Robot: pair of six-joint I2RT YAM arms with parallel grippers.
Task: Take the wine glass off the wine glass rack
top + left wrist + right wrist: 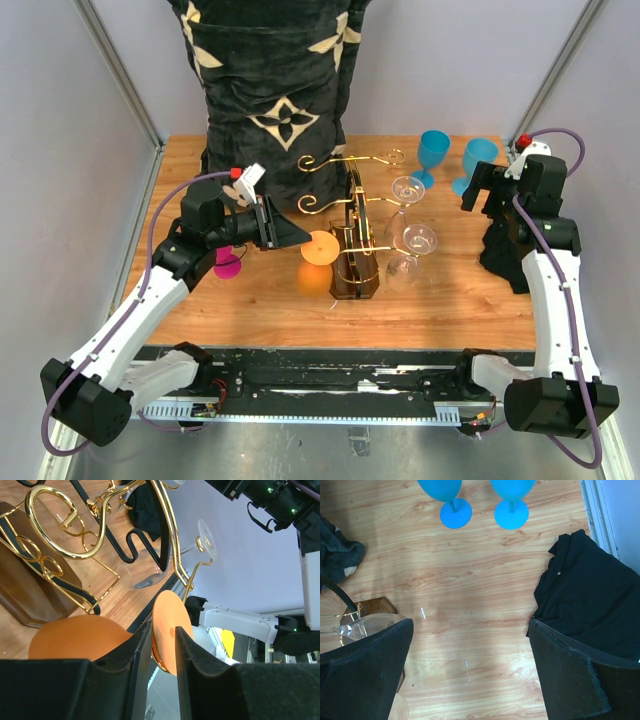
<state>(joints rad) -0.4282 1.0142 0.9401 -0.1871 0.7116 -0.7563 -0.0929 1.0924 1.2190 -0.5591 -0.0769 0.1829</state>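
The wine glass rack [352,245] stands mid-counter [450,300], its gold wire arms curling out from a dark brown wooden body [30,590]; an orange wine glass [320,248] hangs on the rack's left side, foot up in the wire and bowl [75,637] down; the left pincer [300,237] reaches in from the rack's left, level with that foot; in the left wrist view its two black fingers [142,652] stand a narrow way apart with the orange foot disc [167,620] between them, but whether they truly clamp it I cannot tell; a gold wire runs against the disc's lower edge, so the glass is still on the rack; two clear glasses [415,240] hang on the rack's right side; behind and to the right of the rack stand two blue glasses [433,150]; a pink glass [228,264] sits well left of the rack, under the left arm; the right pincer [470,675] hovers well right of the rack, jaws wide apart, nothing between them, beside a black cloth [590,595].
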